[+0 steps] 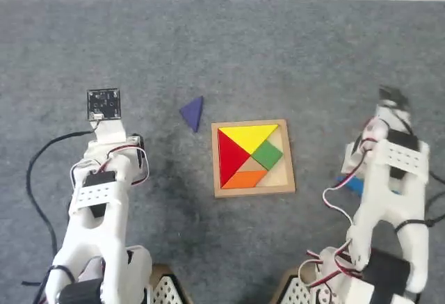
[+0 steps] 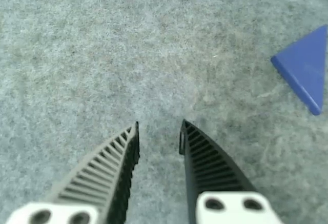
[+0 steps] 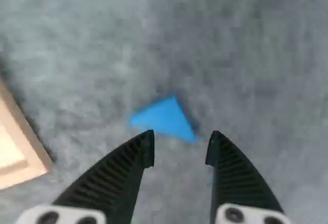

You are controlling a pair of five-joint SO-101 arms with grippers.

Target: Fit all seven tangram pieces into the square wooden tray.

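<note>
Parted and empty, the left gripper [image 2: 159,131] is held over the table [image 2: 77,39]. The dark blue triangle [image 2: 305,67] lies apart, between it and the partly filled tray [image 1: 254,192] at mid-table. The right gripper [image 3: 179,142], also unclenched, is poised just short of the light blue triangle [image 3: 164,117].

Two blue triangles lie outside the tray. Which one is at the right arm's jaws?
The light blue triangle, right of the tray; the dark blue triangle lies left of it.

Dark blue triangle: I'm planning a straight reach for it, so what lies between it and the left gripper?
Nothing but bare grey mat lies between the left gripper and the dark blue triangle, as the left wrist view shows.
</note>
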